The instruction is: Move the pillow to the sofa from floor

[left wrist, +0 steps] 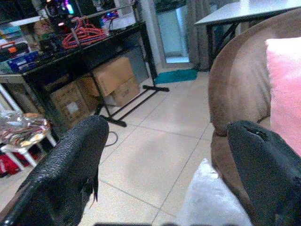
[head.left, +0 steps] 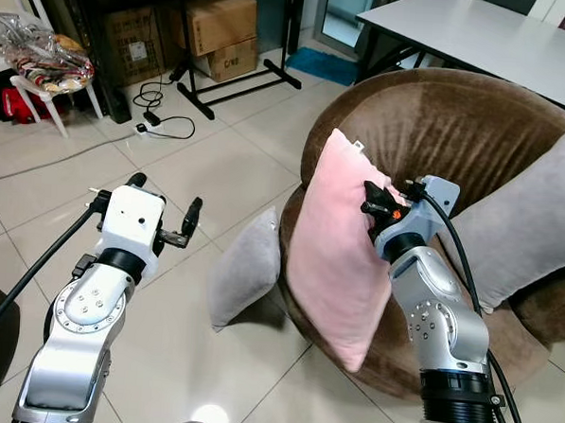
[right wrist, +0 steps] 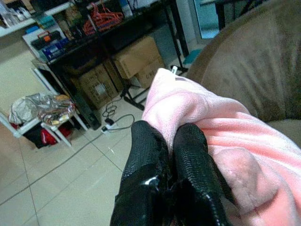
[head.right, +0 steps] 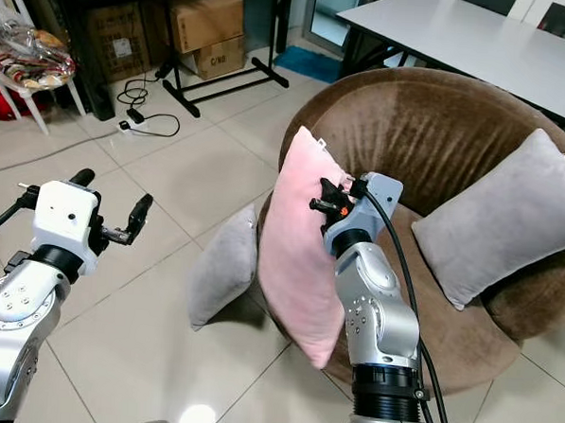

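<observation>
Pink pillow (head.left: pixel 333 247) pinched by right pincer (right wrist: pixel 170 155), against sofa (head.left: pixel 476 127) edge.

Pink pillow (head.left: pixel 332 252) upright against brown sofa (head.left: pixel 458 126)

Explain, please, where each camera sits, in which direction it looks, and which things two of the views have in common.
Left eye view: on the head, looking down at the brown sofa, both arms showing.
Right eye view: same scene; right gripper pinches the pink pillow.
Left wrist view: along the open left gripper toward floor and boxes.
Right wrist view: along shut fingers on the pillow.
Shared: both wrist views show the cardboard boxes.
</observation>
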### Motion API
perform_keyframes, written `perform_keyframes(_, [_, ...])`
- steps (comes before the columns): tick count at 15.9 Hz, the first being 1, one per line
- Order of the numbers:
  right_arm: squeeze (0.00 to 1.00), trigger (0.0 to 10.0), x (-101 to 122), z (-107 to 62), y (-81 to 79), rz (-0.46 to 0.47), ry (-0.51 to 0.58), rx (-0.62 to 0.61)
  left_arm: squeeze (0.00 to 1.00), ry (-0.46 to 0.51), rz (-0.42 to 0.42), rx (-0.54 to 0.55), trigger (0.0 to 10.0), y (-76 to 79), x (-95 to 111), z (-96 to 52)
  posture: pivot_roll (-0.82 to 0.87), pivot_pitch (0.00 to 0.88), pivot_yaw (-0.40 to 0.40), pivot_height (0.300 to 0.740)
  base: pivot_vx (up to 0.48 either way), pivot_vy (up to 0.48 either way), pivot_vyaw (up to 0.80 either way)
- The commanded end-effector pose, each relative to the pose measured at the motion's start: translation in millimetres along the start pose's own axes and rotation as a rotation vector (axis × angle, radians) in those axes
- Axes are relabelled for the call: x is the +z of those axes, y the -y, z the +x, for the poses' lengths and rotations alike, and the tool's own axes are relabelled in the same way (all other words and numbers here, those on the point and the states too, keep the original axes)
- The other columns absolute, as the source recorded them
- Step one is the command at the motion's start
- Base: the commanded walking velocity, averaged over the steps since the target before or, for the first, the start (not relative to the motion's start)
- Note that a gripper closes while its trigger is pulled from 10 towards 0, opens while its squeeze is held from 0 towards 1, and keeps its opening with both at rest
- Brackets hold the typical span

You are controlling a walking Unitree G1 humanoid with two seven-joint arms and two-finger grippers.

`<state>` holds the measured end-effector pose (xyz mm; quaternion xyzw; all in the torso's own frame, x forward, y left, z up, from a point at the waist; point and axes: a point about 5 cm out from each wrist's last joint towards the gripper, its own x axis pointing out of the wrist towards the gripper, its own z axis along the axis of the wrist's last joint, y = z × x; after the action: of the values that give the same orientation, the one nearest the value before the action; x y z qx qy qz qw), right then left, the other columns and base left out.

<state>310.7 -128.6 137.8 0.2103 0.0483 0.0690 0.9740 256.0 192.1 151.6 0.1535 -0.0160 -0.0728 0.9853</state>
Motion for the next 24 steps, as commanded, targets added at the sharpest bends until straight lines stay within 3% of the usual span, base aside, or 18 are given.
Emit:
perform_keyframes(1, [0.00,10.0,17,0.7,-7.7,-0.012,0.081,0.037,0.00,0.024,-0.002,-0.011,10.0,0.1,5,1.1,-0.07,0.000,-0.043,0.740,0.360,0.000,0.00])
perform_keyframes(3, [0.00,10.0,17,1.4,-7.8,-0.015,0.082,0.040,0.00,0.026,0.000,-0.012,10.0,-0.1,4,1.2,-0.06,0.000,-0.040,0.740,0.394,0.000,0.00])
perform_keyframes(10, [0.00,10.0,15,3.0,-5.8,-0.027,0.077,0.033,0.00,0.025,0.005,-0.030,10.0,-0.1,3,1.6,-0.06,0.000,-0.035,0.740,0.403,0.000,-0.80])
perform_keyframes(19, [0.00,10.0,16,4.8,-2.5,-0.048,0.082,0.025,0.00,0.020,0.011,-0.048,10.0,1.7,2,2.2,-0.06,0.000,-0.038,0.740,0.404,0.000,0.00])
perform_keyframes(24, [0.00,10.0,14,7.6,-3.0,-0.095,0.043,0.019,0.00,-0.041,0.052,-0.144,10.0,5.3,-8,-2.7,-0.06,0.000,-0.045,0.740,0.156,0.000,0.00])
